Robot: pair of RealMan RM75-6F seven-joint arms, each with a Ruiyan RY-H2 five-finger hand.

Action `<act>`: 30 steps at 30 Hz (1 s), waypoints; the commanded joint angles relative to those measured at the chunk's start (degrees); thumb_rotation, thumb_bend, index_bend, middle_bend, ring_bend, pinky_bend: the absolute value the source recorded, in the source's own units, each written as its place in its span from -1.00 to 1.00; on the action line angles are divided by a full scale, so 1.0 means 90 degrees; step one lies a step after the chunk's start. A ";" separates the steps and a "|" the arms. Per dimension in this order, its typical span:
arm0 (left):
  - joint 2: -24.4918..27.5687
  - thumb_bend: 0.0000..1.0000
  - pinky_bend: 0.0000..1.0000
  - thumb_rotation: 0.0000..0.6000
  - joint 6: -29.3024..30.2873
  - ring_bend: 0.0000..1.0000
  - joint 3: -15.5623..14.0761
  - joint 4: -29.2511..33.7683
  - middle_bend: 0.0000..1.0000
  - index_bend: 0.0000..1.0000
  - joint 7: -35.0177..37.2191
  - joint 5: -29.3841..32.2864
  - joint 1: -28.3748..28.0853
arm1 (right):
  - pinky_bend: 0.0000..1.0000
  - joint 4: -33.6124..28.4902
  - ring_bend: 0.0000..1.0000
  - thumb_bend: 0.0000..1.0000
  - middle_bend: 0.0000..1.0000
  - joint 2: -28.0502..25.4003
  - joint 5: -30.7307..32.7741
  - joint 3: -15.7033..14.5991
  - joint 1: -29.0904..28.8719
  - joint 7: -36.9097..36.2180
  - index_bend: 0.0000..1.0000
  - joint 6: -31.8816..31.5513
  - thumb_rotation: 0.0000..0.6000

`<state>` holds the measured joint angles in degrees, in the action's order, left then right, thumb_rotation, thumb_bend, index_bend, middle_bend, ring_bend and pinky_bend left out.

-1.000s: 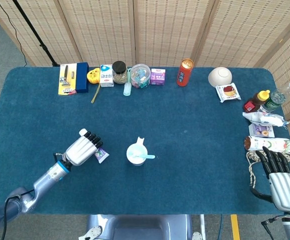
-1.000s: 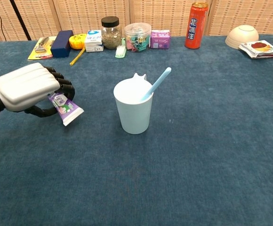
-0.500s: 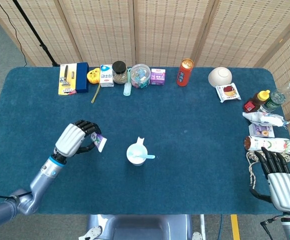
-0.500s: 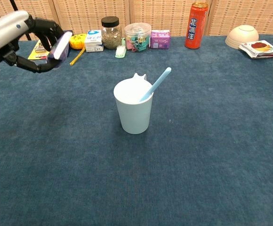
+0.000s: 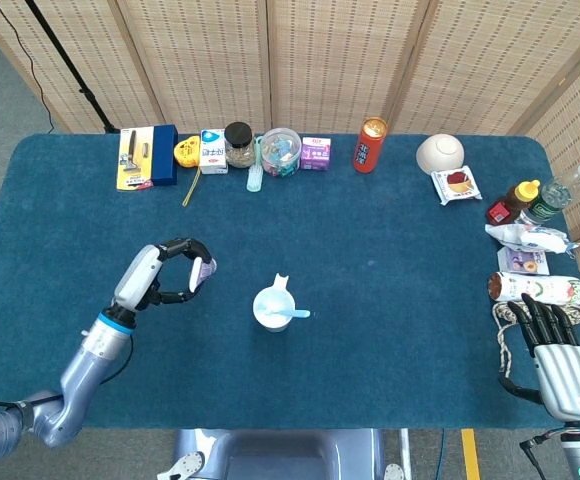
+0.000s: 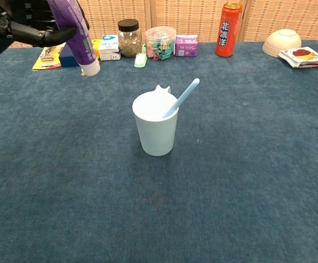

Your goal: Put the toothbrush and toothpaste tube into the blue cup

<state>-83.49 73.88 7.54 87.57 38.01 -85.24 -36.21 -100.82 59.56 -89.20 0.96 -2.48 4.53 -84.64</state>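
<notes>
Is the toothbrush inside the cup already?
Yes. The toothbrush stands leaning in the blue cup, its handle poking out over the rim. The toothpaste tube is not in; the left hand holds it.

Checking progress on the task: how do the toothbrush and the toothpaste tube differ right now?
The toothbrush already stands in the blue cup, leaning against its rim; the toothpaste tube is in the air to the cup's left, held by the left hand. The toothbrush is pale blue and thin; the tube is purple, thicker, white cap pointing down. Neither touches the table.
</notes>
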 commanded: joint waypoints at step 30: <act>-0.1761 -0.26 -0.51 1.00 -0.1176 -0.35 0.0450 0.0069 -0.14 0.15 -0.0500 0.0806 -0.0500 | -1.00 0.0107 -1.00 -1.00 -1.00 -0.0062 0.0091 0.0034 -0.0033 -0.0243 -1.00 0.0050 1.00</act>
<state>-98.90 63.39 11.60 88.66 33.76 -78.17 -40.78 -99.86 59.00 -88.38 1.27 -2.78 2.35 -84.18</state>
